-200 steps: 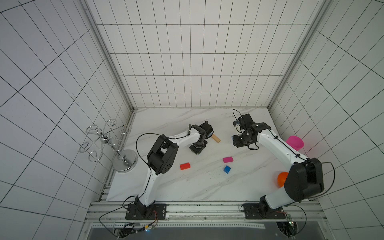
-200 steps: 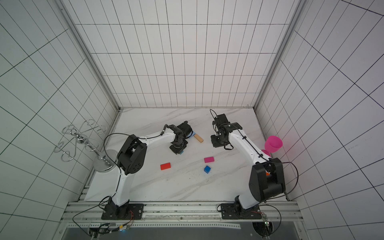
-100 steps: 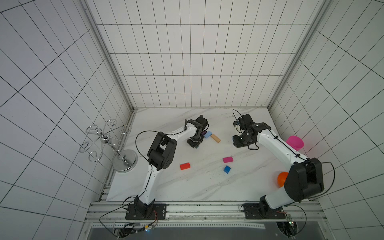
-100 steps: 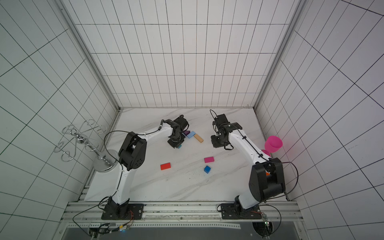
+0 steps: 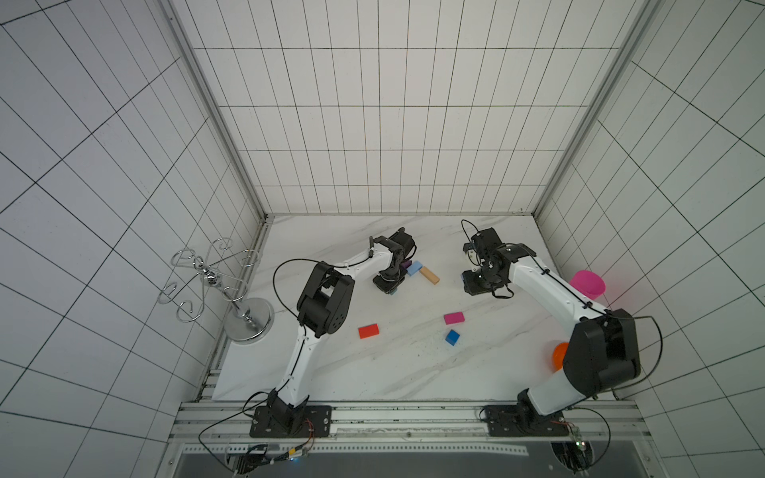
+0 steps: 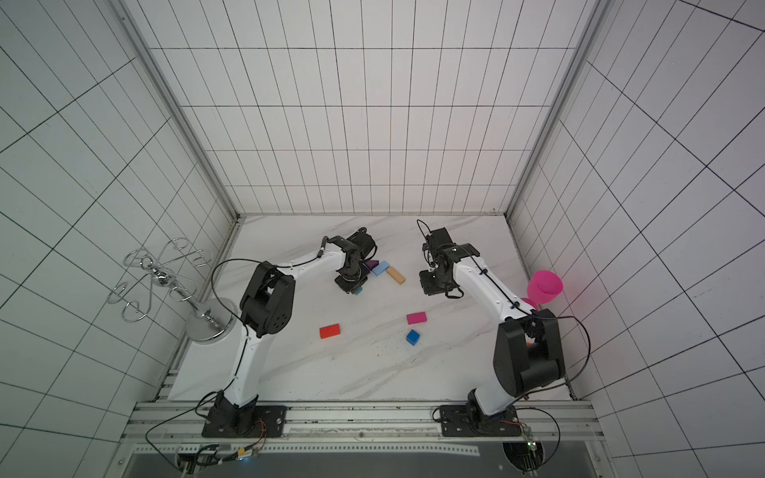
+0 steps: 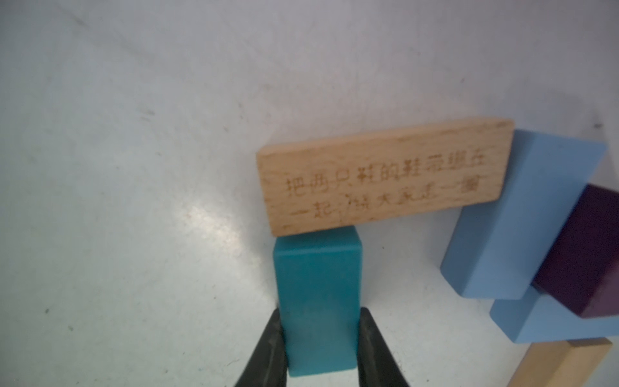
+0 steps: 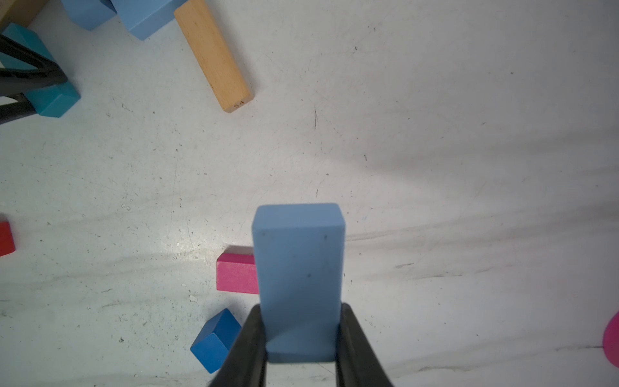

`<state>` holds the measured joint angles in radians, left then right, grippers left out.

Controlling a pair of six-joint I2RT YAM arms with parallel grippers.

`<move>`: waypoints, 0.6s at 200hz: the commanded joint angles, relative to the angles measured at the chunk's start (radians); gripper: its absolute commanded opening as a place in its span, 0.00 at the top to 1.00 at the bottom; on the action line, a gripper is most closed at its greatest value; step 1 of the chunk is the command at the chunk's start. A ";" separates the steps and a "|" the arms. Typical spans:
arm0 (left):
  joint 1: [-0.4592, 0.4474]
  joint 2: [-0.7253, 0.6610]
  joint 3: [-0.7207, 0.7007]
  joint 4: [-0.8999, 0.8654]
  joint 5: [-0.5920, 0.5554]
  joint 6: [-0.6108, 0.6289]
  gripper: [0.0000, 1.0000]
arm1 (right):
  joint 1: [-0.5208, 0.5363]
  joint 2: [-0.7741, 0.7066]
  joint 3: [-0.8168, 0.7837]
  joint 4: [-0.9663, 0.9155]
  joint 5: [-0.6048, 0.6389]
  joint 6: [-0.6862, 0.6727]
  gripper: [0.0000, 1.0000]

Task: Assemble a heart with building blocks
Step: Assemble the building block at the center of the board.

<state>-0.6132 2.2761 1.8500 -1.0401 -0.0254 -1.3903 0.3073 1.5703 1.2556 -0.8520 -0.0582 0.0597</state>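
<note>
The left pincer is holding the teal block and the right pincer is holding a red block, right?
Nearly. The left pincer does hold the teal block, but the right pincer holds a light blue block, not a red one. The right wrist view shows it. The red block lies loose in a top view, held by no pincer.

Got a left arm [image 5: 299, 360] and right arm [image 5: 542, 285] in slim white tubing with chunky black joint housings [image 5: 325, 304], thin black cables [image 5: 274, 279] looping off both, black base plates [image 5: 289, 423] on the silver rail [image 5: 414, 418] at 6 o'clock, plus tapered matte-black fingers [image 7: 268, 355].
</note>
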 commanded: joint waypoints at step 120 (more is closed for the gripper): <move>0.018 0.046 0.028 -0.030 -0.033 -0.013 0.77 | -0.005 0.043 -0.003 -0.008 -0.025 0.000 1.00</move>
<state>-0.6075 2.2868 1.8683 -1.0561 -0.0254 -1.3911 0.3073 1.6020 1.2556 -0.8513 -0.0700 0.0597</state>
